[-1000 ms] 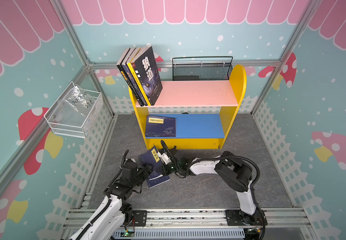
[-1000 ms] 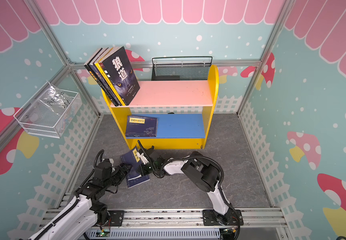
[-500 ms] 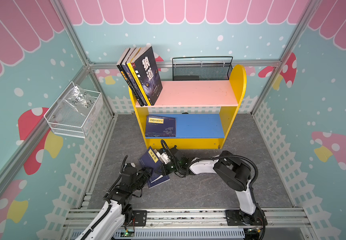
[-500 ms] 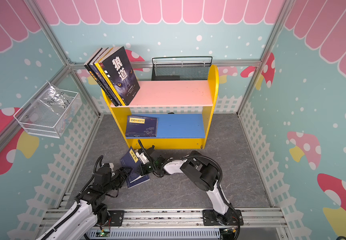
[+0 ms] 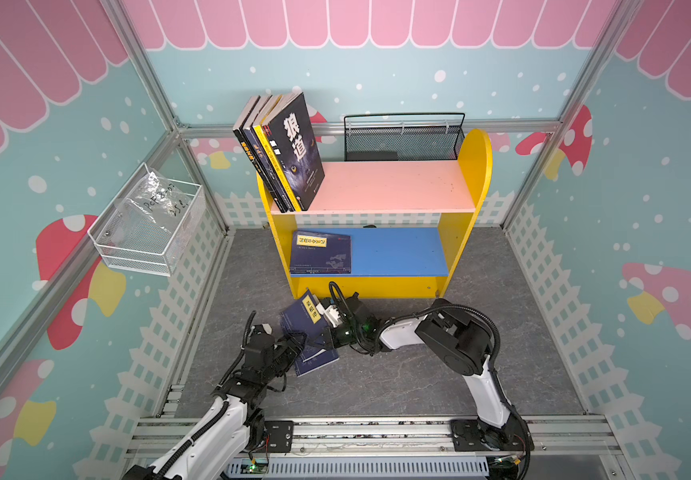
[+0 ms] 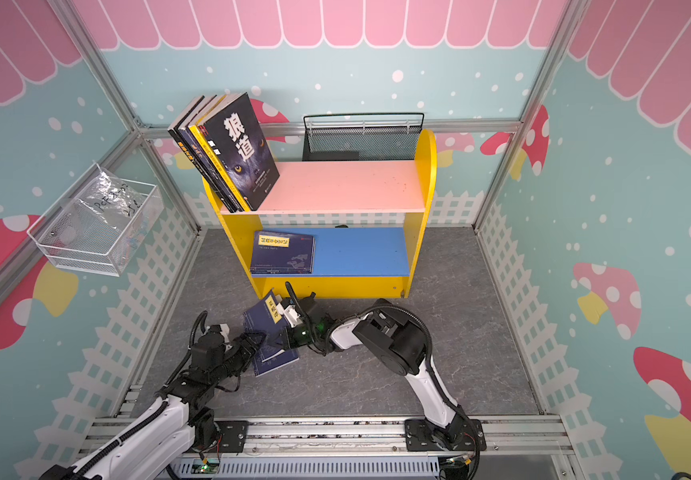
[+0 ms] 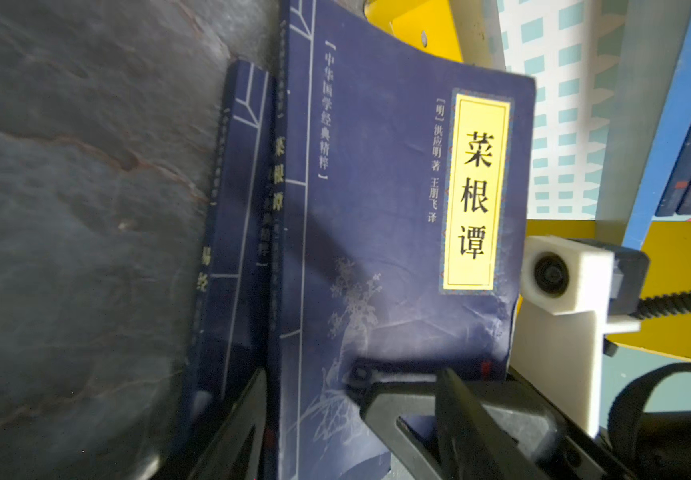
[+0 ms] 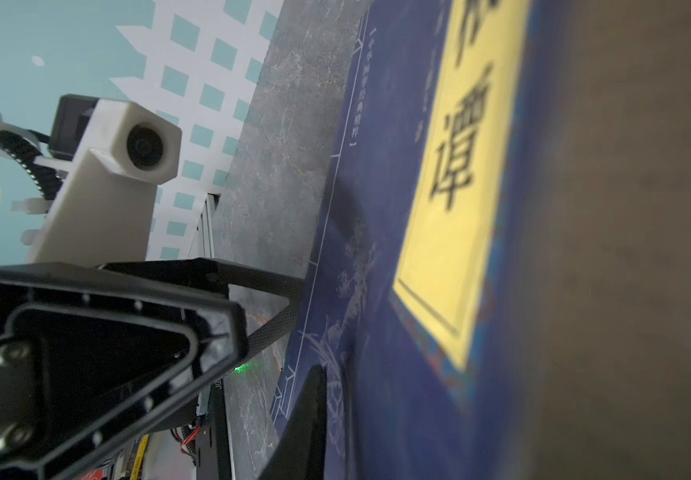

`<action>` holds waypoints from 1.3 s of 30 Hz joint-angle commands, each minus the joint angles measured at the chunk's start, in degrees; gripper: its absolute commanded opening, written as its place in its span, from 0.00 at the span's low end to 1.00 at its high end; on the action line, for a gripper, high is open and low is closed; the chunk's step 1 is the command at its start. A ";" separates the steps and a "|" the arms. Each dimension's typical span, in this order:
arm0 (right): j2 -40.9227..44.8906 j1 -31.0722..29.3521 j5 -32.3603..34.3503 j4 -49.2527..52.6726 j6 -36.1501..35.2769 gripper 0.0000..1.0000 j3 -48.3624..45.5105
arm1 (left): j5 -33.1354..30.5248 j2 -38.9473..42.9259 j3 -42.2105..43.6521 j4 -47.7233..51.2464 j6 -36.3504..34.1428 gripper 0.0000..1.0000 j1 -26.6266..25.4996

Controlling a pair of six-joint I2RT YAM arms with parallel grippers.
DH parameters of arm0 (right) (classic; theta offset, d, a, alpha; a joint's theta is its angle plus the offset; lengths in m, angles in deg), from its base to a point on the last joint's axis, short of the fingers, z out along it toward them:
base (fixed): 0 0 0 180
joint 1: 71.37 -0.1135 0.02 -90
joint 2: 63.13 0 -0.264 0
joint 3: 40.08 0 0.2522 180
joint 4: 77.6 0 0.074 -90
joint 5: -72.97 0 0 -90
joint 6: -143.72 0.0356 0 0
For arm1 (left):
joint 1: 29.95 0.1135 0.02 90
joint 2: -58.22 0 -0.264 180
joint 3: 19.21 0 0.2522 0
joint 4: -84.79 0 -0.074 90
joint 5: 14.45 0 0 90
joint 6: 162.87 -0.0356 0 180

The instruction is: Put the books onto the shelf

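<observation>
**Finding.** A raised navy book (image 5: 300, 318) stands tilted on the counter (image 5: 398, 374), propped over a flat navy book (image 5: 314, 362). Both lie just in front of the shelf (image 5: 377, 286).

**Tools.**
- The right tool (image 5: 319, 336) is pressed together on the raised book's lower corner, reaching in from 3 o'clock.
- The left tool (image 5: 299, 344) comes in from 8 o'clock. In the left wrist view its fingers (image 7: 236, 432) are spread, with the book's spine edge between them. Whether they touch the book cannot be told.

**Governing relation.** In both top views the raised book's long axis runs roughly from 11 to 5 o'clock. The shelf lies at 12 o'clock from it. Both tools are at the book, but only the right one has it.

**Stock on the shelf.**
- Two books lie flat on the blue board (image 5: 398, 251).
- Four books (image 5: 285, 153) lean on the pink board (image 5: 393, 187).

**Judgement.** The next move likely needs the left tool to close on the spine edge so that the book can be carried toward 12 o'clock.
</observation>
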 commanded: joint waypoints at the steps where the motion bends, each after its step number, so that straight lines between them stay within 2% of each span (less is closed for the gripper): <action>1: -1.35 -0.75 -5.76 -7.87 5.66 0.15 -2.45 | 4.06 0.69 -0.97 -10.66 1.59 0.64 0.13; 4: -0.26 -0.21 -7.56 -13.18 8.89 0.08 -4.03 | 4.11 1.38 -1.53 -9.34 1.48 0.64 0.38; 10: 2.56 1.20 -9.53 -21.40 14.35 0.08 -6.30 | 4.06 4.39 -1.27 -4.92 1.48 0.65 1.05; 13: 3.48 2.18 -10.45 -26.40 17.35 0.08 -7.73 | 3.88 6.18 -1.43 -1.33 1.05 0.69 1.52; 20: 4.57 2.92 -10.57 -26.54 17.26 0.08 -8.82 | 5.32 6.47 -2.63 3.03 -0.49 0.76 2.68; 25: 5.25 2.92 -11.13 -27.07 17.36 0.08 -9.00 | 7.91 0.52 -2.67 -2.74 -0.38 0.74 2.86; 31: 5.00 2.93 -11.89 -29.02 18.79 0.08 -9.40 | 12.62 -9.75 -5.73 -12.03 -0.56 0.67 2.90; 39: 3.09 2.93 -10.82 -33.31 21.85 0.10 -12.14 | 17.05 -18.27 -7.77 -22.34 1.62 0.40 2.86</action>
